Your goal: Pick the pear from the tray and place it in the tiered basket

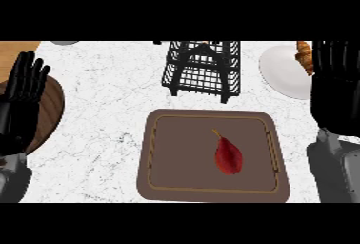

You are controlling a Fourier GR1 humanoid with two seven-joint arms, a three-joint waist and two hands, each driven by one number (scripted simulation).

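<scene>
Two hands frame your head view, one at each side edge. Your left hand (21, 102) stands at the left edge, fingers straight, upright and slightly spread, holding nothing. Your right hand (337, 90) stands at the right edge, fingers straight and close together, also holding nothing.

The pear (228, 155) lies well apart from both sets of fingers, closer to your right hand than to your left. It rests flat inside the tray (162, 157), right of the tray's middle. It is dark red and smooth, drop-shaped, with a thin stem pointing up and to the left.

The tray is a brown, matte rectangle with rounded corners, a raised rim and a thin lighter line running inside the rim. Just beyond its far edge stands the tiered basket (202, 71), made of black wire mesh, upright on the white marbled counter (105, 95).

A round wooden board (51, 112) lies partly under your left hand. A white plate (285, 71) sits beside your right hand, with a golden-brown croissant (305, 56) at its edge.
</scene>
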